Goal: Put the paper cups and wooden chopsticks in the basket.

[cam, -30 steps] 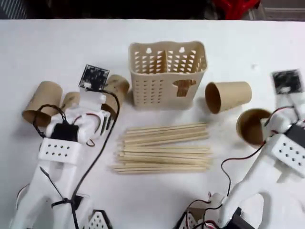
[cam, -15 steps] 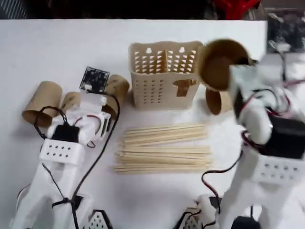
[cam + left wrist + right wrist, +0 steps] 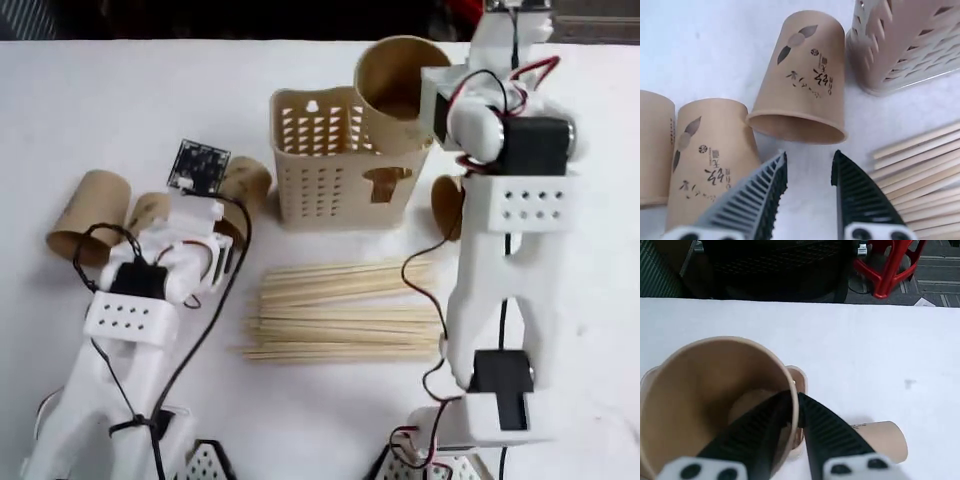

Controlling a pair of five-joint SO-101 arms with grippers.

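Note:
My right gripper is shut on the rim of a brown paper cup, holding it upright over the right end of the beige slotted basket. In the right wrist view the fingers pinch the held cup's wall. Wooden chopsticks lie piled in front of the basket. My left gripper stands open just short of the mouth of a cup lying on its side, with two more cups beside it. In the high view that gripper sits left of the basket.
Another cup lies on its side right of the basket, partly behind the right arm, and also shows in the right wrist view. Two cups lie at the far left. The white table has room at the back.
The right arm lifted its cup off the table at the right and swung it up and left over the basket. The left arm has not moved.

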